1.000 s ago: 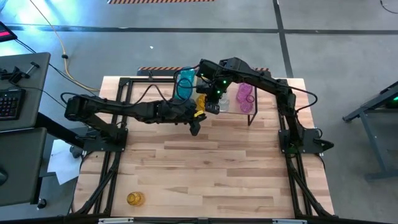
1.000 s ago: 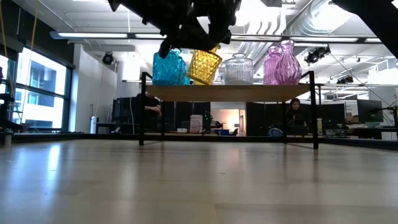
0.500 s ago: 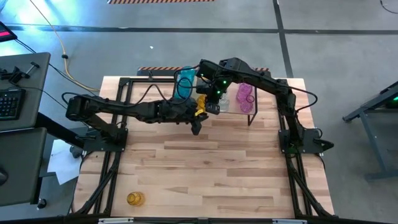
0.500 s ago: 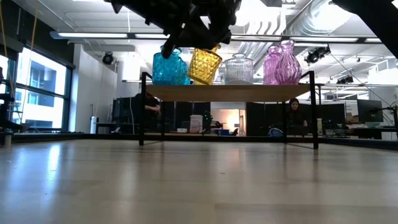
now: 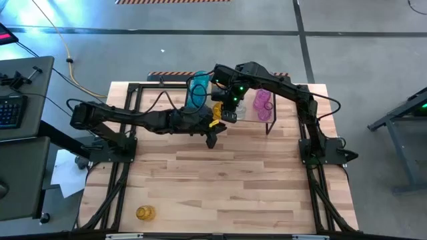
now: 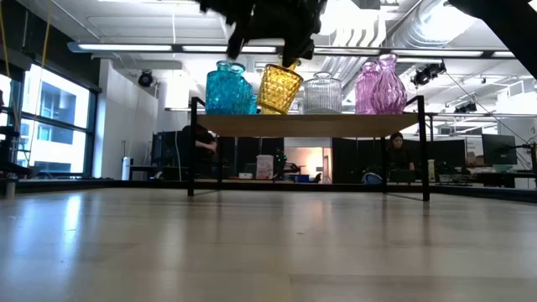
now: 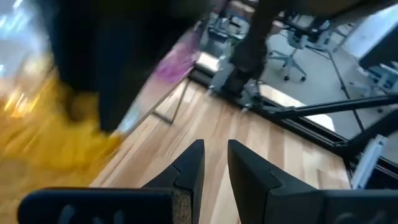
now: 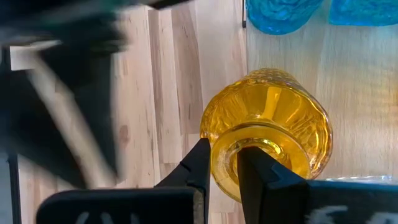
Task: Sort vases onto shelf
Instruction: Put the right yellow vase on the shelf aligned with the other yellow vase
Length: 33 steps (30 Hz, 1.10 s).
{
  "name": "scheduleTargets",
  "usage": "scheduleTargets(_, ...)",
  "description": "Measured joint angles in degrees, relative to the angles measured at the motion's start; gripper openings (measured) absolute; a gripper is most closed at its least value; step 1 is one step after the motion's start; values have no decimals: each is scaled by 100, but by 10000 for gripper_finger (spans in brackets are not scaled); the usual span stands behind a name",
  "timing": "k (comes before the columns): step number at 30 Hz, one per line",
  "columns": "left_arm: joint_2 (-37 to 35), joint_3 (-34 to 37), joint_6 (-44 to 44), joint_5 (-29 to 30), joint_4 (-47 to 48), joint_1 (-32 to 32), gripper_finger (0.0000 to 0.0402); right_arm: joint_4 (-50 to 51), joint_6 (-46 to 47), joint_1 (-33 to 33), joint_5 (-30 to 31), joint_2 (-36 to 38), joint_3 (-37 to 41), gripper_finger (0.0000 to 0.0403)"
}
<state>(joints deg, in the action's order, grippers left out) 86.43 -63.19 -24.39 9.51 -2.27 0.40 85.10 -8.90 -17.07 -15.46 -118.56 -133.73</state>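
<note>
A yellow vase (image 6: pixel 279 86) hangs tilted at the shelf's (image 6: pixel 310 124) near edge, with my right gripper (image 8: pixel 224 165) shut on its mouth. On the light wood board stand teal vases (image 6: pixel 228 88), a clear vase (image 6: pixel 321 94) and pink vases (image 6: pixel 377 84), each upright on its base. My left gripper (image 5: pixel 211 139) hovers over the table just left of and nearer than the yellow vase (image 5: pixel 215 115). In the left wrist view its fingers (image 7: pixel 186 171) stand a narrow gap apart with nothing between them. My right gripper pinches the yellow vase's rim (image 8: pixel 225 155), one finger inside the mouth and one (image 8: pixel 199 163) outside. The fingers come steeply from above. The vase hangs tilted below them, its base (image 6: pixel 273 109) at board height; whether it touches the board cannot be told.
Another yellow vase (image 5: pixel 145 213) stands alone near the table's front left corner. The tabletop (image 5: pixel 227 180) between it and the shelf is bare wood. The shelf (image 5: pixel 248 117) stands at the far middle, its black legs (image 6: pixel 191 151) reaching down to the table.
My left gripper has tipped upward and drawn up and away from the yellow vase's side, as the low view shows. The yellow vase stays tilted in my right gripper at the same place.
</note>
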Motion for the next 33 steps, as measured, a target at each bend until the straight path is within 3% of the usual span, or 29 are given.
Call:
scheduleTargets(9,66,-1064,697,-400,1325,53,62,66,41,-89,-2,4,0,28)
scheduleTargets(15,648,-1711,1022,-767,2085,178,62,96,48,-156,-4,4,-2,28)
scheduleTargets(21,1088,-2389,1433,-681,2783,184,62,128,50,-183,-27,7,-2,28)
scheduleTargets(33,1117,-2512,1493,-344,3237,222,62,129,6,-185,-105,7,-2,28)
